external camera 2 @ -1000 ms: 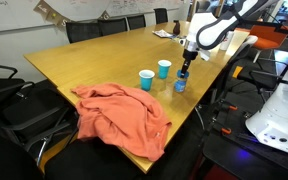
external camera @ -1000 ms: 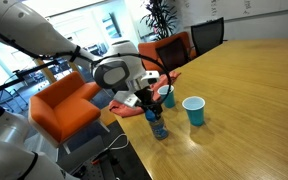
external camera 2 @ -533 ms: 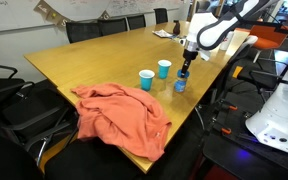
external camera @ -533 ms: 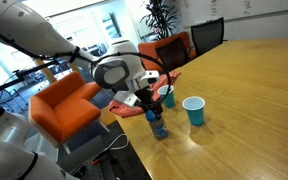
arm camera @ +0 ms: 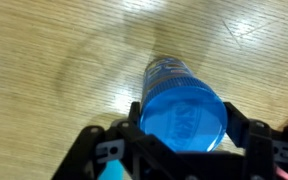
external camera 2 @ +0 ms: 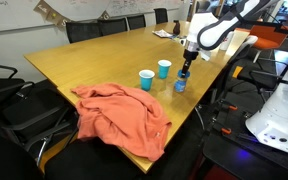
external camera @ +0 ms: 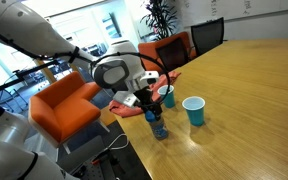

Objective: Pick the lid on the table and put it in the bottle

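In the wrist view the round bright-blue lid point(arm camera: 184, 116) sits on top of the bottle point(arm camera: 166, 70), which stands upright on the wooden table point(arm camera: 54, 60). My gripper point(arm camera: 184, 122) is straight above it, with a black finger against each side of the lid. In both exterior views the gripper point(external camera: 150, 108) point(external camera 2: 184, 70) is low over the bottle point(external camera: 159, 129) point(external camera 2: 180, 85) near the table's edge. The lid itself is small but visible there.
Two light-blue cups point(external camera: 194, 110) point(external camera: 167, 95) stand close beside the bottle, also seen in an exterior view point(external camera 2: 146, 79) point(external camera 2: 164, 69). An orange cloth point(external camera 2: 119, 115) lies at a table corner. Orange chairs point(external camera: 64, 108) stand beyond the table edge.
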Robot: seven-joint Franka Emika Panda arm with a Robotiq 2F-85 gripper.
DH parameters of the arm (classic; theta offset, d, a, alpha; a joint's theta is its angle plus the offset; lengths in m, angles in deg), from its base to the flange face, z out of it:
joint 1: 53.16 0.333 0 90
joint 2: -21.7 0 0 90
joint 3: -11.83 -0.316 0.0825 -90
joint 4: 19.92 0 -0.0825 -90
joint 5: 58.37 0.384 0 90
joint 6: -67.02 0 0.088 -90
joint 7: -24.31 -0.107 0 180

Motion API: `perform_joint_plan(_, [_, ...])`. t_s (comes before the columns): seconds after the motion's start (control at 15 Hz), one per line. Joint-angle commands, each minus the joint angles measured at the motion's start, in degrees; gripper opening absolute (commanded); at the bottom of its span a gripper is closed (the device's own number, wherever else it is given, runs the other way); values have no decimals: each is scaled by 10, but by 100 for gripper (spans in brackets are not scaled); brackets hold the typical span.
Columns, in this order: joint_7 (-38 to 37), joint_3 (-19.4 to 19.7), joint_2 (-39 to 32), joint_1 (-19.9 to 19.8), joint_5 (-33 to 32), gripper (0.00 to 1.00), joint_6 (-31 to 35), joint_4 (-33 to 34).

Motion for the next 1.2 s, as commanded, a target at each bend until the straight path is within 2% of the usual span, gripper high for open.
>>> perform_joint_plan(0.0, [3, -4, 12, -4, 9, 55, -11, -8])
perform_joint_plan(0.47, [21, -3, 6, -4, 44, 55, -8, -10])
perform_joint_plan(1.13, [-12, -2, 4, -9, 6, 55, -9, -8])
